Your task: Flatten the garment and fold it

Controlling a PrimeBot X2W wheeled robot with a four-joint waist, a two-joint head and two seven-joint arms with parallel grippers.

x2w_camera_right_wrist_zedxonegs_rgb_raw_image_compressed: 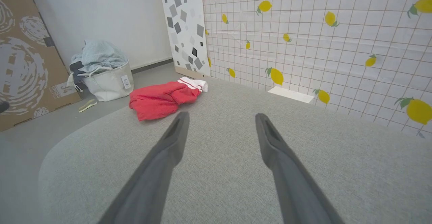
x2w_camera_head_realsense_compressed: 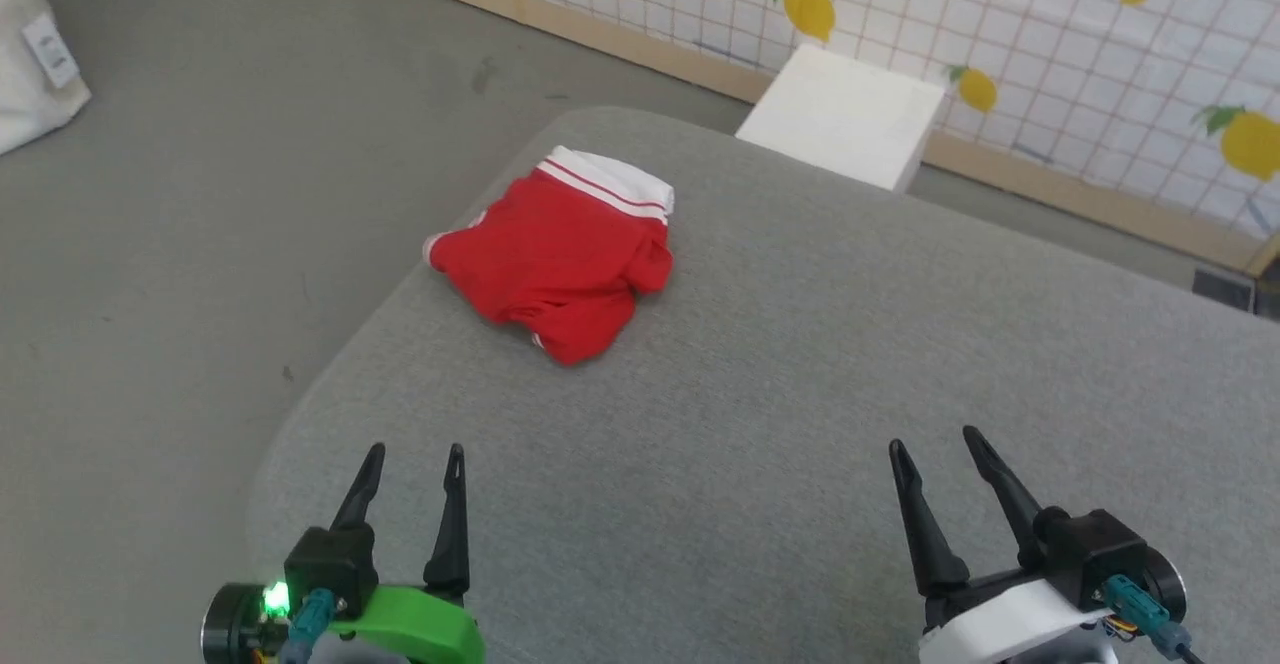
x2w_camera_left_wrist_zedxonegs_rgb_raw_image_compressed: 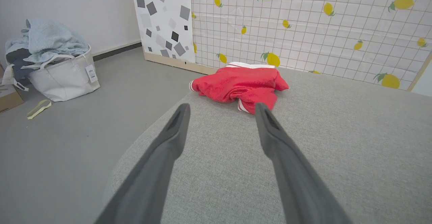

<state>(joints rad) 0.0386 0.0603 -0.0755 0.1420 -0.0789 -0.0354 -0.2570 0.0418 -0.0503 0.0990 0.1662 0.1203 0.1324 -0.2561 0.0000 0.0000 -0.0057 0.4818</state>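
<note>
The garment [x2w_camera_head_realsense_compressed: 560, 259] lies crumpled in a red heap with a white striped sleeve on top, near the far left corner of the grey padded table [x2w_camera_head_realsense_compressed: 800, 394]. It also appears straight ahead in the left wrist view as the garment [x2w_camera_left_wrist_zedxonegs_rgb_raw_image_compressed: 241, 85] and to the upper left in the right wrist view as the garment [x2w_camera_right_wrist_zedxonegs_rgb_raw_image_compressed: 162, 99]. My left gripper [x2w_camera_head_realsense_compressed: 415, 454] hovers open and empty at the near left, well short of the cloth. My right gripper [x2w_camera_head_realsense_compressed: 935, 439] stands open and empty at the near right.
A white bag of laundry [x2w_camera_left_wrist_zedxonegs_rgb_raw_image_compressed: 60, 68] sits on the grey floor to the left. A white block [x2w_camera_head_realsense_compressed: 845, 114] rests by the far table edge, before a lemon-patterned wall panel [x2w_camera_head_realsense_compressed: 1000, 14]. Cardboard [x2w_camera_right_wrist_zedxonegs_rgb_raw_image_compressed: 27, 58] leans at the left.
</note>
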